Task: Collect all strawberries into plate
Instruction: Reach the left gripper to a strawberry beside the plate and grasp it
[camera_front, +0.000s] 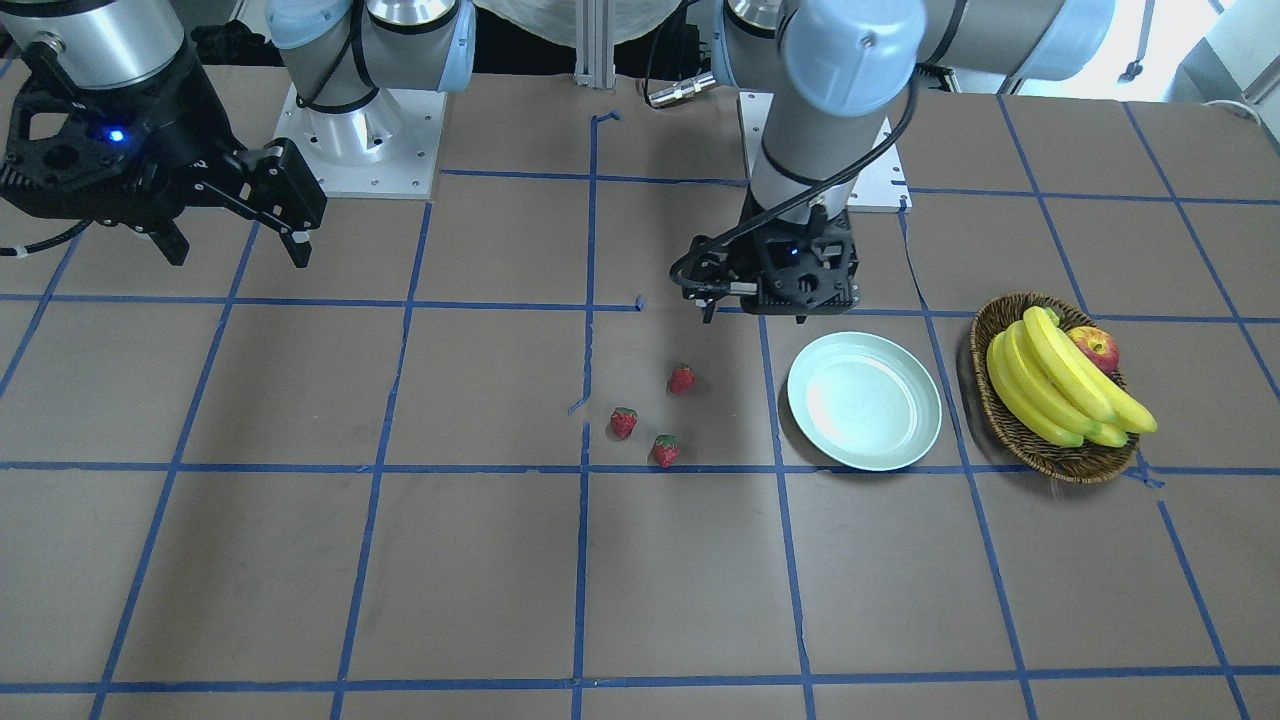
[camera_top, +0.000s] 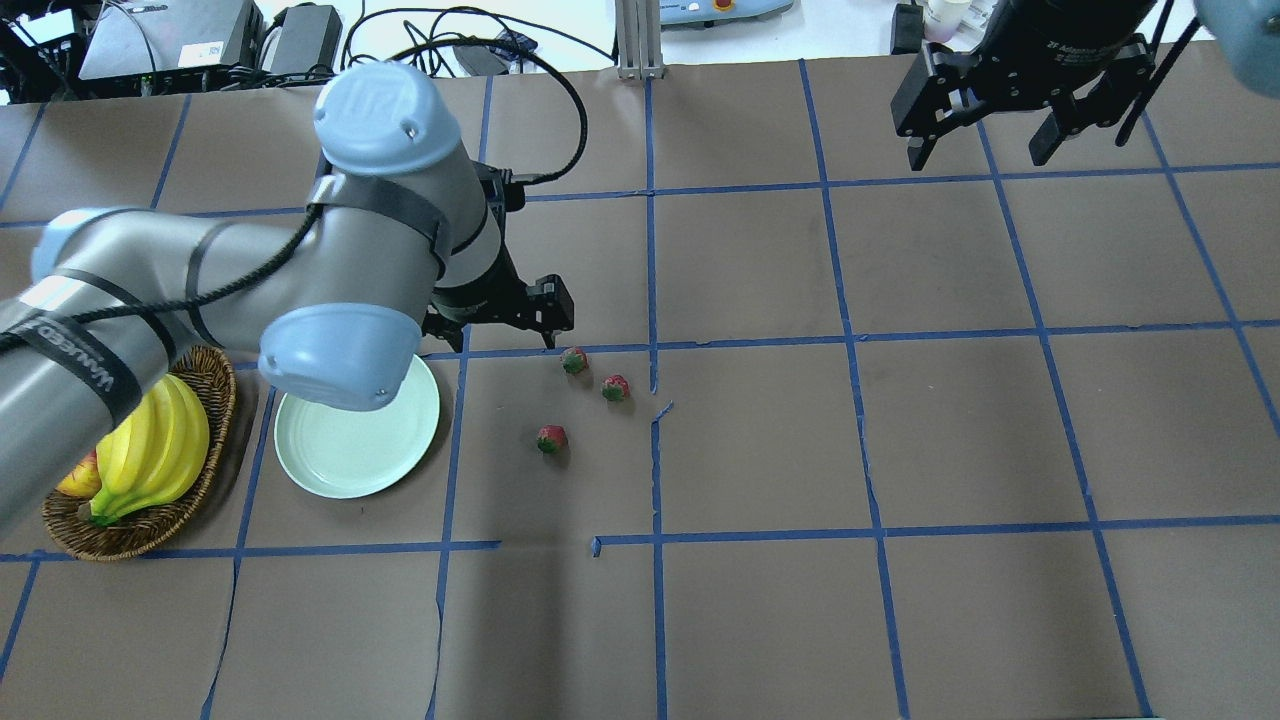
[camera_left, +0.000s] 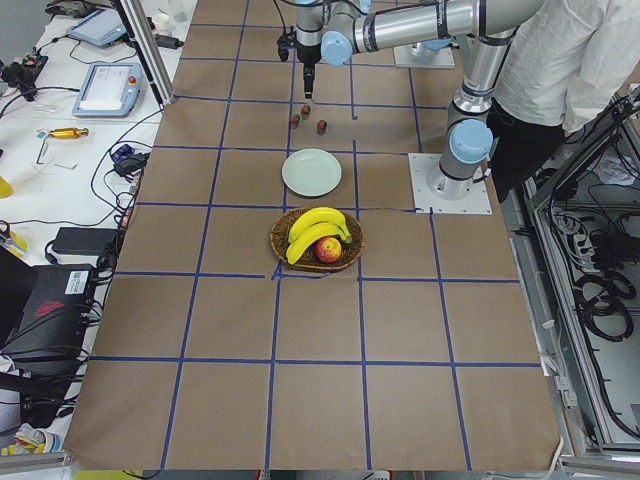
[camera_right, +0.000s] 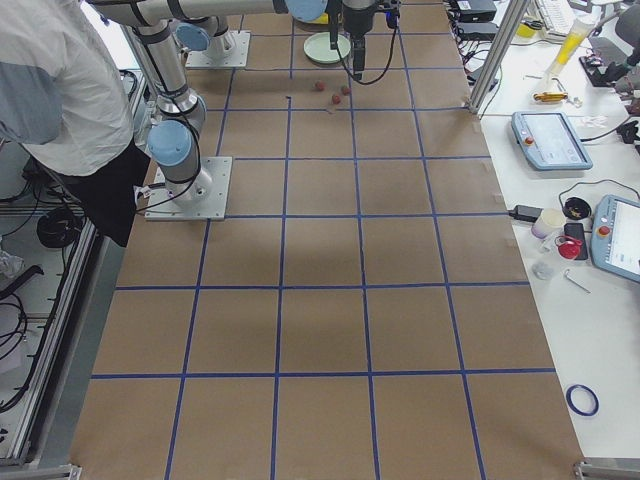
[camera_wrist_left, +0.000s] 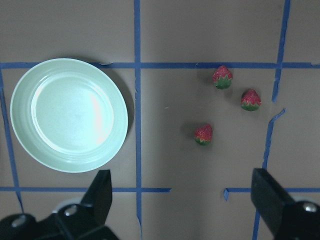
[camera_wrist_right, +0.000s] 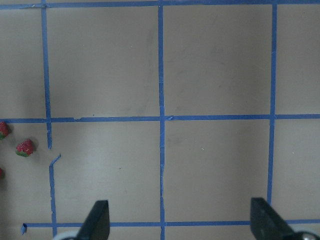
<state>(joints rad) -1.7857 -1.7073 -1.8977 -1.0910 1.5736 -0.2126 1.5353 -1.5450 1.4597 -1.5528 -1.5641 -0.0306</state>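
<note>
Three small red strawberries lie close together on the brown table: one (camera_front: 682, 379), a second (camera_front: 623, 422) and a third (camera_front: 666, 451). They also show in the left wrist view, the first (camera_wrist_left: 222, 77), the second (camera_wrist_left: 250, 99) and the third (camera_wrist_left: 203, 134). The pale mint-green plate (camera_front: 864, 400) stands empty beside them and also shows in the overhead view (camera_top: 357, 440). My left gripper (camera_front: 754, 312) hangs open and empty above the table, on the robot's side of the plate and strawberries. My right gripper (camera_front: 238, 250) is open and empty, raised far off to the other side.
An oval wicker basket (camera_front: 1055, 455) with bananas (camera_front: 1060, 385) and an apple (camera_front: 1096, 348) stands just beyond the plate. Blue tape lines grid the table. A person stands behind the robot in the side views.
</note>
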